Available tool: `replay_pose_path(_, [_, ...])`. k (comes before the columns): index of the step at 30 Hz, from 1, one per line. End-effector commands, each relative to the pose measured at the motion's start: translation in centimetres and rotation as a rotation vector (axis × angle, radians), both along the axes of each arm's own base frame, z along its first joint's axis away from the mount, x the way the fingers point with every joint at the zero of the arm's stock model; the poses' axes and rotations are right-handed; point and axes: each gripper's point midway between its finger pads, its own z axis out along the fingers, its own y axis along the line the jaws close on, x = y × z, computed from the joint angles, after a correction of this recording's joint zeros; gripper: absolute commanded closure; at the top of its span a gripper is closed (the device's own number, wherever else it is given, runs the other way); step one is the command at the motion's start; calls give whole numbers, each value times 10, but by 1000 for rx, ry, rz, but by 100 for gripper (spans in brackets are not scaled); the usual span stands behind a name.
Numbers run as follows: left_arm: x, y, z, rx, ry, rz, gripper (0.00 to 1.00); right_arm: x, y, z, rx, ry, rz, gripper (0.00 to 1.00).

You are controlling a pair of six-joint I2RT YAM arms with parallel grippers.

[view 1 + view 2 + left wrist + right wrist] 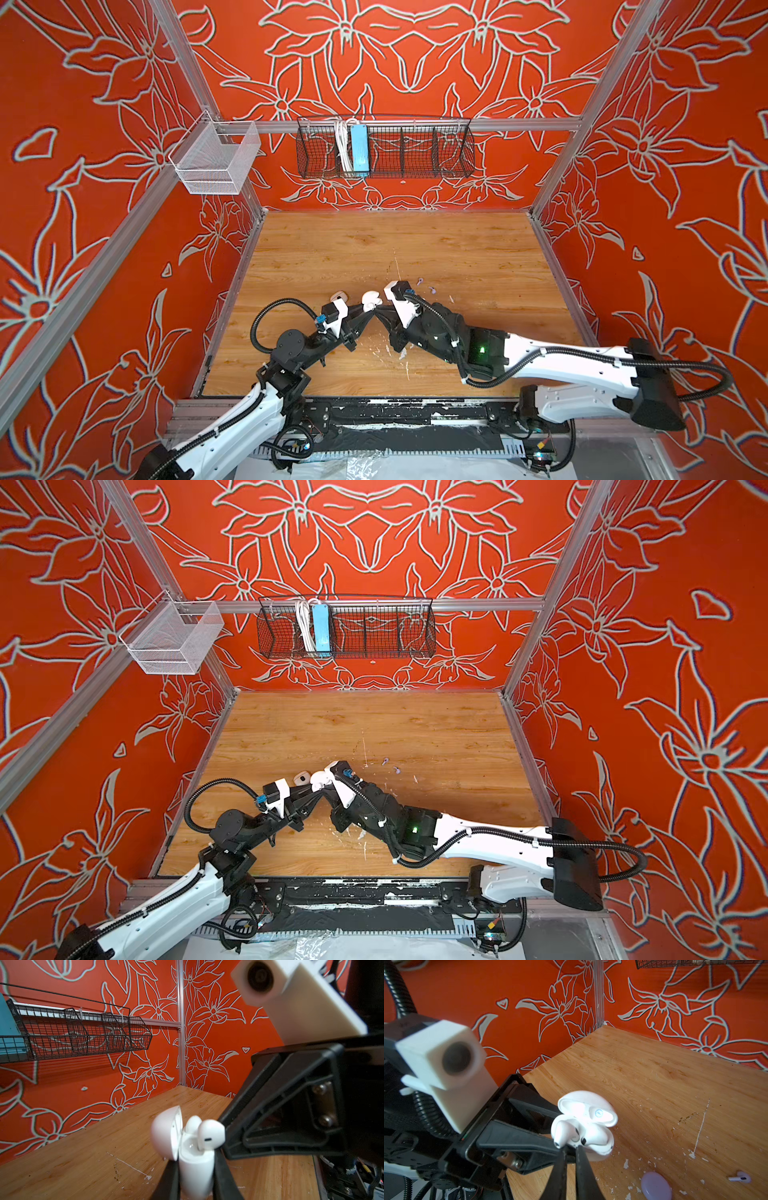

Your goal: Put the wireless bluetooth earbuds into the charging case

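My left gripper (196, 1167) is shut on the body of a white charging case (195, 1176) and holds it upright above the wooden table, its lid (166, 1132) swung open. One white earbud (193, 1124) sits in the far slot. My right gripper (571, 1147) is shut on nothing, its tips against a second white earbud (211, 1134), whose stem reaches down into the near slot. Both top views show the two grippers meeting tip to tip at the case (371, 300) (320, 780), left of the table's middle. Two lavender earbuds (420, 281) (432, 289) lie on the table beyond the right arm.
A closed lavender case (656, 1186) lies by the right gripper, with a lavender earbud (739, 1178) further off. A tan case (338, 296) rests behind the left gripper. White paint flecks dot the wood. A black wire basket (386, 149) and a white mesh basket (216, 158) hang on the walls.
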Motion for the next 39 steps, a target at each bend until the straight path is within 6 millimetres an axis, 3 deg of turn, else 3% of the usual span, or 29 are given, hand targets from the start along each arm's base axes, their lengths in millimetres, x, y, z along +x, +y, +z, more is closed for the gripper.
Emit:
replay_pose_path(1, [-3, -3, 16, -6, -43, -19, 100, -3, 4, 23, 39, -12, 12, 87])
replay_pose_path(7, [-3, -4, 16, -5, -43, -23, 100, -1, 11, 24, 20, -6, 13, 87])
replay_pose_path(13, [-4, -3, 16, -6, -44, -22, 100, 2, -7, 31, 17, -33, -31, 87])
replay_pose_path(21, [-8, -9, 11, 47, -55, -57, 100, 30, -78, 42, -90, -46, -280, 75])
replay_pose_path(29, [-25, -28, 15, 69, -78, -226, 100, 71, -143, 16, -128, 166, -422, 72])
replay_pose_path(33, [-31, -33, 15, 94, -91, -277, 100, 87, -146, -8, -199, 275, -418, 72])
replay_pose_path(39, [-35, -36, 16, 104, -101, -305, 100, 93, -120, -36, -255, 373, -323, 71])
